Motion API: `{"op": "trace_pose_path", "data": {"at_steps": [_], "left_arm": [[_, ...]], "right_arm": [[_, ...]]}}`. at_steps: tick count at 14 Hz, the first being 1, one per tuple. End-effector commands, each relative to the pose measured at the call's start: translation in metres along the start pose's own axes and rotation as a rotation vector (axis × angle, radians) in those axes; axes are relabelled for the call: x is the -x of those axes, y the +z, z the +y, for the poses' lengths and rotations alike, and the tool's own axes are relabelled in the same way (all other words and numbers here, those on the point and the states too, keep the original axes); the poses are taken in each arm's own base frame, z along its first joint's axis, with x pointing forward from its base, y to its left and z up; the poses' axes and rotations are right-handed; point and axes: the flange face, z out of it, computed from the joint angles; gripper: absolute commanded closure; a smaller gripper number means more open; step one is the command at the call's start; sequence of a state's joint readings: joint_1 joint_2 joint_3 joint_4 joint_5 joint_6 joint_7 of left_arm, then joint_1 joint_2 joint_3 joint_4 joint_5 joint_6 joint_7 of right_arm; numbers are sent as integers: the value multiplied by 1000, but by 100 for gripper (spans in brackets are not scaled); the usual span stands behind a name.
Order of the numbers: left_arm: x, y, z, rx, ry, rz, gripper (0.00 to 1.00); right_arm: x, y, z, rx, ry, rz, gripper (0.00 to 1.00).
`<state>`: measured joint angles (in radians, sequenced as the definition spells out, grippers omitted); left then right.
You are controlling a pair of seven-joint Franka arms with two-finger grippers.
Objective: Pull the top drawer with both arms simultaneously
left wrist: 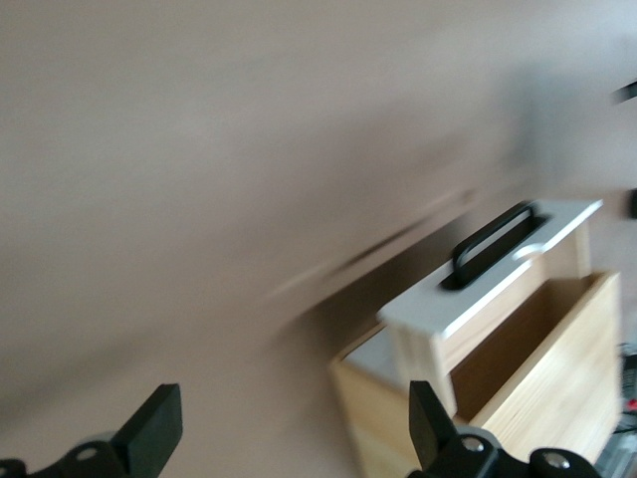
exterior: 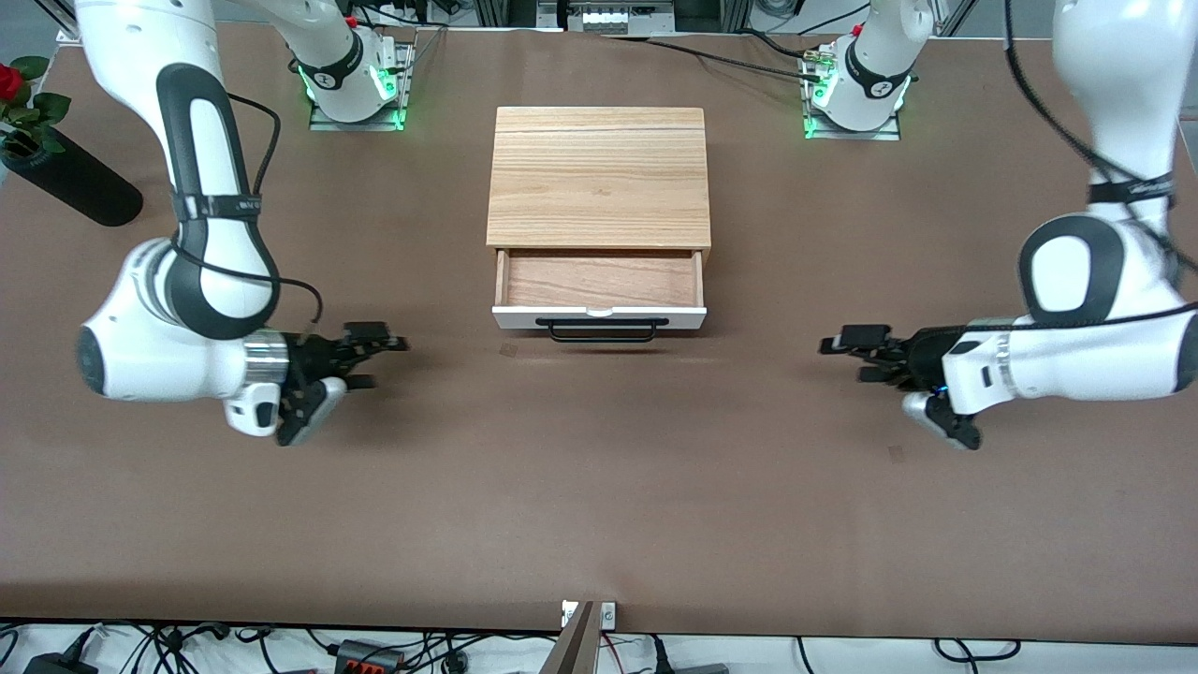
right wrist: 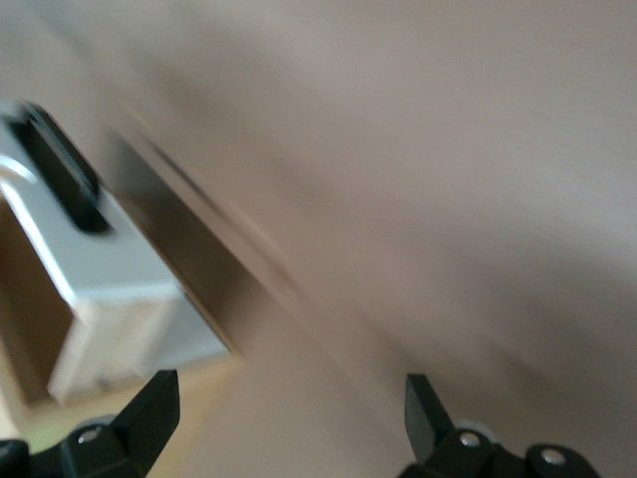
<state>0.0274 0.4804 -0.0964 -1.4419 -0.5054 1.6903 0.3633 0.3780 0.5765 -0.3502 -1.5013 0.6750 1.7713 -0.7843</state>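
The top drawer (exterior: 599,316) stands pulled out of the light-oak cabinet (exterior: 599,178), showing its reddish-brown inside. Its white front with the black bar handle (exterior: 604,329) faces the front camera. My left gripper (exterior: 842,360) is open and empty, high over the table toward the left arm's end, well apart from the drawer. My right gripper (exterior: 386,363) is open and empty toward the right arm's end, also apart from it. The left wrist view shows the open gripper (left wrist: 294,403), the drawer front (left wrist: 478,289) and the handle (left wrist: 493,244). The right wrist view shows the open gripper (right wrist: 289,393) and the drawer front (right wrist: 90,259).
A black vase (exterior: 70,180) with a red rose lies at the right arm's end of the table. The arms' bases (exterior: 356,84) (exterior: 856,89) stand on either side of the cabinet. Brown table (exterior: 599,487) spreads between the drawer and the front edge.
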Motion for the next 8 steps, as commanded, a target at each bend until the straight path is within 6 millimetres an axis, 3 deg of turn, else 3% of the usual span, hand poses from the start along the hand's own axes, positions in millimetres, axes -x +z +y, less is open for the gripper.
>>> {"op": "trace_pose_path", "data": {"at_steps": [1, 2, 4, 8], "left_arm": [[16, -48, 22, -152, -27, -92, 0], [21, -61, 26, -191, -38, -123, 0], [32, -88, 31, -268, -76, -152, 0], [56, -130, 37, -380, -110, -119, 0]], "right_arm": [[17, -55, -5, 164, -36, -87, 0], [23, -76, -14, 194, -52, -117, 0], [38, -100, -23, 214, -1, -172, 0], [52, -167, -72, 329, 190, -236, 0]]}}
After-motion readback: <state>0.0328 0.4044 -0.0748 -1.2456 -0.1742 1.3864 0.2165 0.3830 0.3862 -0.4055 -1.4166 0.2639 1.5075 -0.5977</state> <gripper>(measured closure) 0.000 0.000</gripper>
